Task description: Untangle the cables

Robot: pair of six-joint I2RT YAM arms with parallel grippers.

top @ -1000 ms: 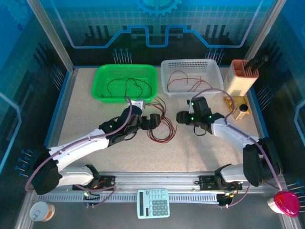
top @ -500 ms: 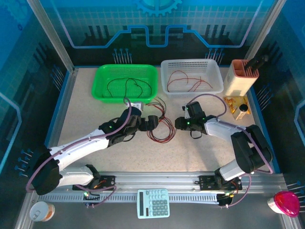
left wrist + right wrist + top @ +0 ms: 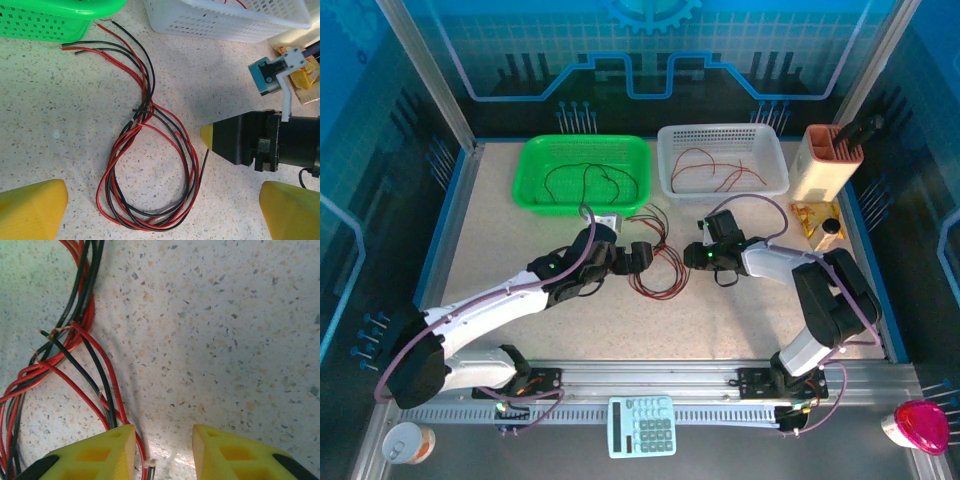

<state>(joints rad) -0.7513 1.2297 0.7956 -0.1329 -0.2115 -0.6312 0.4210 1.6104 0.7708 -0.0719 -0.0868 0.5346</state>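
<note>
Cables (image 3: 141, 114) lying tangled while right gripper (image 3: 162, 452) is hovering, jaws spread, over a loose end (image 3: 149, 466).
Next move probably calls for pinching that end; left gripper (image 3: 162, 207) is hanging with jaws spread too.

Cables (image 3: 144, 111) red, black; table (image 3: 70, 145) beige, speckled; green basket (image 3: 40, 22); white basket (image 3: 215, 22)

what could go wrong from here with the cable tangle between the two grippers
1. The right gripper is open beside several overlapping strands; closing might pinch red and black cables together and tighten the twist.
2. The left gripper is open and holds nothing, so a pull may drag the whole bundle rather than free one wire.
</note>
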